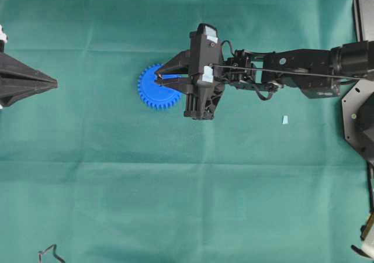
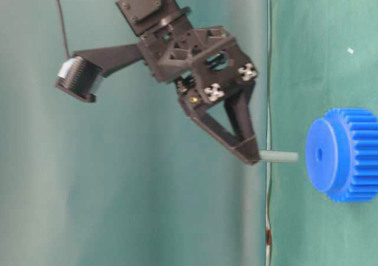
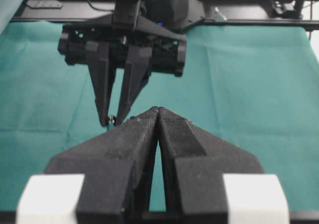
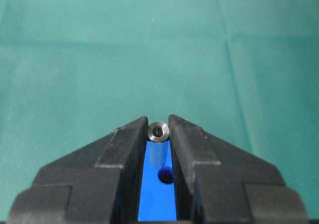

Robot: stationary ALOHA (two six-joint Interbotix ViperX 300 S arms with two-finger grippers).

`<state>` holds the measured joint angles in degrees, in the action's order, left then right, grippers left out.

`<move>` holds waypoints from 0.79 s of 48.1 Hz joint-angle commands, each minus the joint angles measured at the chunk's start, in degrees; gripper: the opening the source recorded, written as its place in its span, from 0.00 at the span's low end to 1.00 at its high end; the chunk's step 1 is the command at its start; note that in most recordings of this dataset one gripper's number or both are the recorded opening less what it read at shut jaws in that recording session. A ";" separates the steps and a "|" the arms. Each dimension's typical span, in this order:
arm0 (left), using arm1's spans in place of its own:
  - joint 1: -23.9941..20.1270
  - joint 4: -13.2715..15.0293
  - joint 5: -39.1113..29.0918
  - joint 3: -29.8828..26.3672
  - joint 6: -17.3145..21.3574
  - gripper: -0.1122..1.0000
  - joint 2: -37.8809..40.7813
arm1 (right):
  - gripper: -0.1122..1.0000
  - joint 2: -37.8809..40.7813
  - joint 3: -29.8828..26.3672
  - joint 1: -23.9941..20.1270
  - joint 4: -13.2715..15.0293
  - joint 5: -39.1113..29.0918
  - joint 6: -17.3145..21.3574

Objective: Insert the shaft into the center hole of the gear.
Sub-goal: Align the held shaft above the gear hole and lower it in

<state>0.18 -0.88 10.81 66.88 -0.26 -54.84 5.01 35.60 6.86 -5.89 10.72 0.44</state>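
The blue gear (image 1: 153, 94) lies flat on the green cloth. Its small dark center hole (image 2: 319, 154) faces up at the shaft. My right gripper (image 1: 158, 73) hangs over the gear, shut on the silvery shaft (image 2: 279, 156), which points at the gear's face with a short gap between them. In the right wrist view the shaft (image 4: 158, 143) sits between the fingertips, shiny round end toward the camera. The center hole (image 4: 166, 175) shows just beside its far end, on the gear (image 4: 157, 201). My left gripper (image 1: 55, 85) rests far to the left, shut and empty, tips (image 3: 158, 109) together.
A pale blue scrap (image 1: 285, 120) lies on the cloth right of the gear. A tiny white fleck (image 2: 350, 50) lies on the cloth. A thin cable (image 1: 49, 252) curls at the bottom left. Black frame parts (image 1: 356, 117) stand at the right edge.
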 commanded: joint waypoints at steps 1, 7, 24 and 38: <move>-0.09 -0.18 0.26 -1.32 -0.09 0.10 0.35 | 0.27 0.70 -1.41 0.18 -0.09 1.14 0.18; -0.09 -0.09 0.26 -1.41 -0.09 0.10 0.35 | 0.27 3.16 -1.58 0.44 -0.44 2.55 0.35; -0.09 -0.18 0.26 -1.41 -0.09 0.10 0.35 | 0.27 2.20 -1.58 1.05 -0.53 3.25 0.18; -0.09 -0.18 0.00 -1.41 0.00 0.10 0.35 | 0.27 0.35 -1.32 1.23 -0.26 3.34 0.00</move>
<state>0.18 -0.88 10.46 66.80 -0.26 -54.93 6.94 34.98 8.17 -6.24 13.71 0.44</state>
